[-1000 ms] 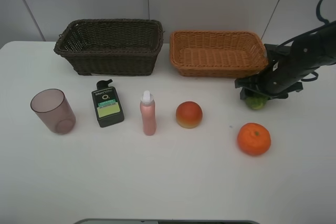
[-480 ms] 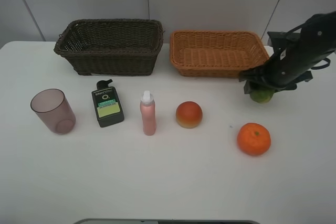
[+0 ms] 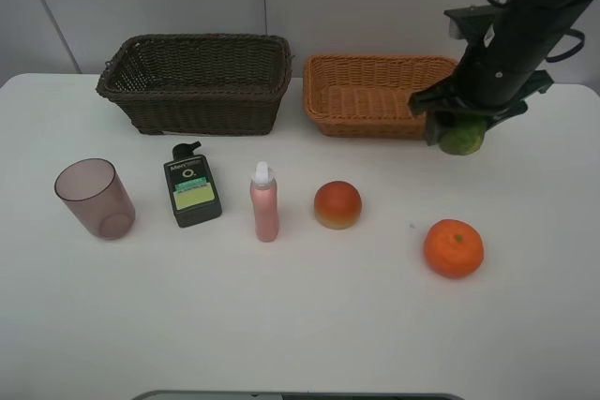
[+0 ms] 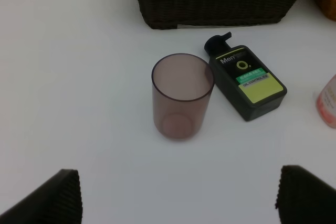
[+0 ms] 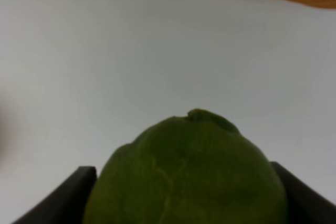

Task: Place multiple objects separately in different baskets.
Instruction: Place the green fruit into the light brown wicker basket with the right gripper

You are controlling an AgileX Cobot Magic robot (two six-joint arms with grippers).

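A white desk [image 3: 281, 325] is seen from above, with two wicker baskets set side by side at its far edge, a deep dark-brown basket [image 3: 202, 110] on the left and a shallower orange-tan basket [image 3: 370, 100] on the right. The right end effector [image 3: 459, 130] is clamped around a green round fruit [image 3: 462, 140], which appears to be held clear of the desk just beside the tan basket's near right corner. In the right wrist view the green round fruit [image 5: 186, 177] fills the space between the two dark fingers. The coming move is judged to turn on one relation: the tan basket's open well lies to the left of the held fruit and slightly farther back, so a short carry across the rim is called for, and the right arm is plainly the nearer one. The left end effector [image 4: 176, 198] is spread wide and holds nothing, hovering over a translucent mauve cup [image 4: 181, 95] and a flat dark-green bottle [image 4: 247, 82] lying beside it. Three other items are set in a row on the desk: a pink bottle [image 3: 264, 201], a peach-like fruit [image 3: 337, 204] and an orange [image 3: 454, 247].
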